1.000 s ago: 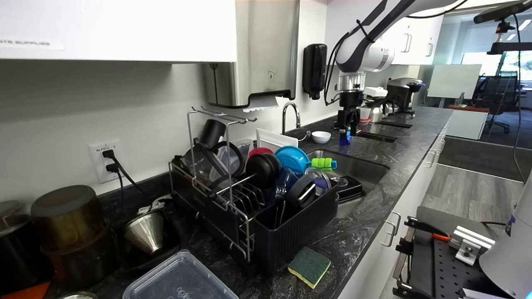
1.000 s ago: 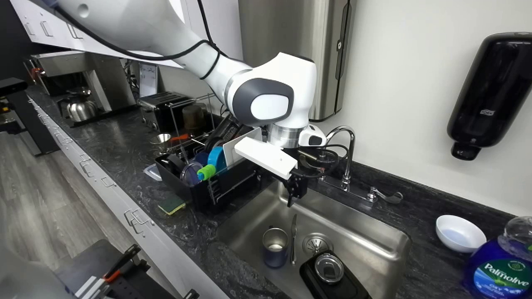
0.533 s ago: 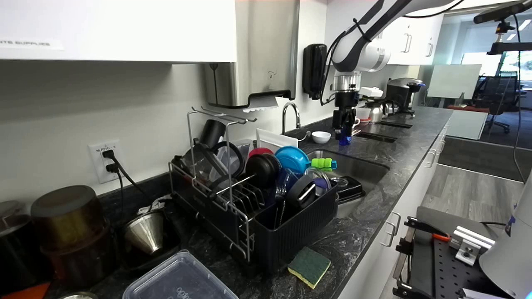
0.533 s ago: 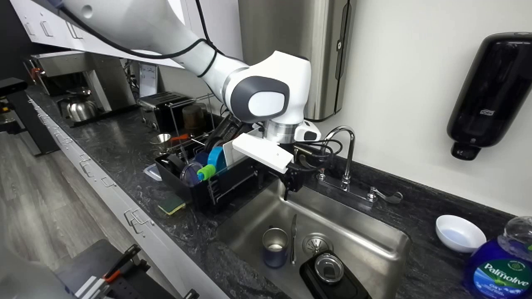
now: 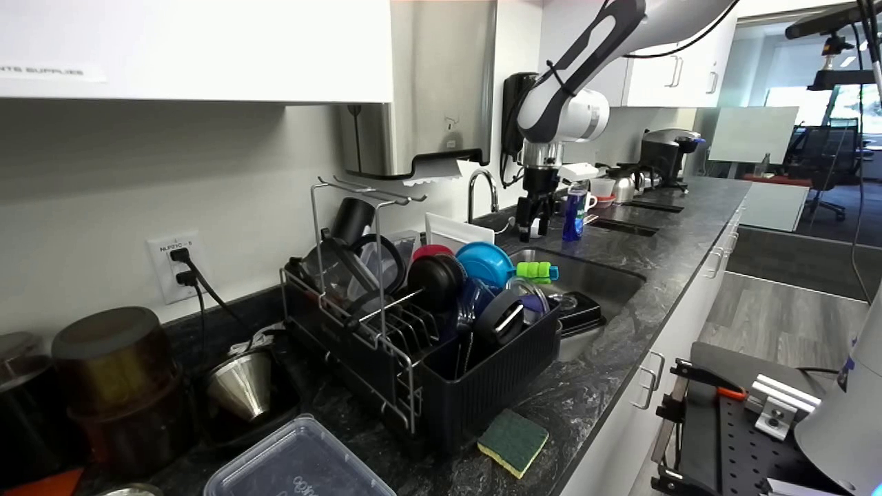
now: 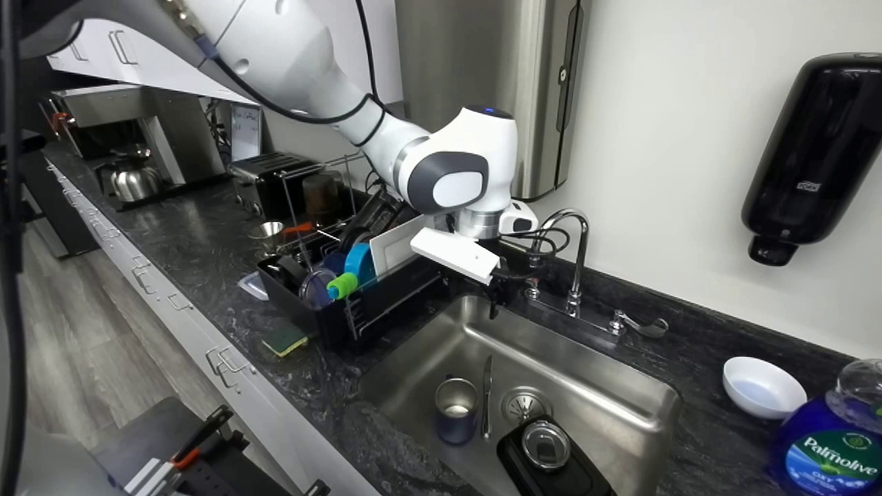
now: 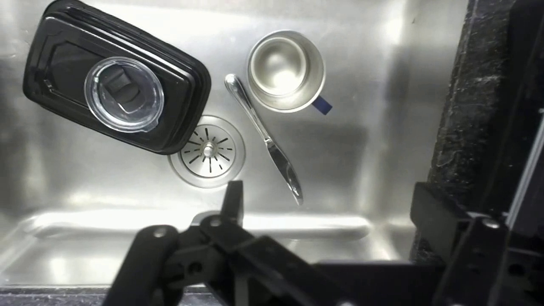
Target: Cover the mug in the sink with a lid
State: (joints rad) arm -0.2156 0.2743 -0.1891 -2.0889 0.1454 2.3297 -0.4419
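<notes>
The mug, steel inside with a dark blue outside and handle, stands upright in the sink. In the wrist view the mug is uncovered, its open mouth facing up. A round clear lid with a dark slider lies on an upturned black container in the sink; the lid also shows in an exterior view. My gripper is open, with nothing between its fingers. It hangs above the sink's back corner by the dish rack, apart from mug and lid, and also shows in an exterior view.
A knife lies between the mug and the drain. A full dish rack stands beside the sink. The faucet rises behind it, close to the gripper. A white bowl and a soap bottle stand on the counter.
The arm has shifted toward the dish rack side and the back wall, uncovering the soap bottle and covering much of the white bowl in an exterior view. The mug and lid have not moved.
</notes>
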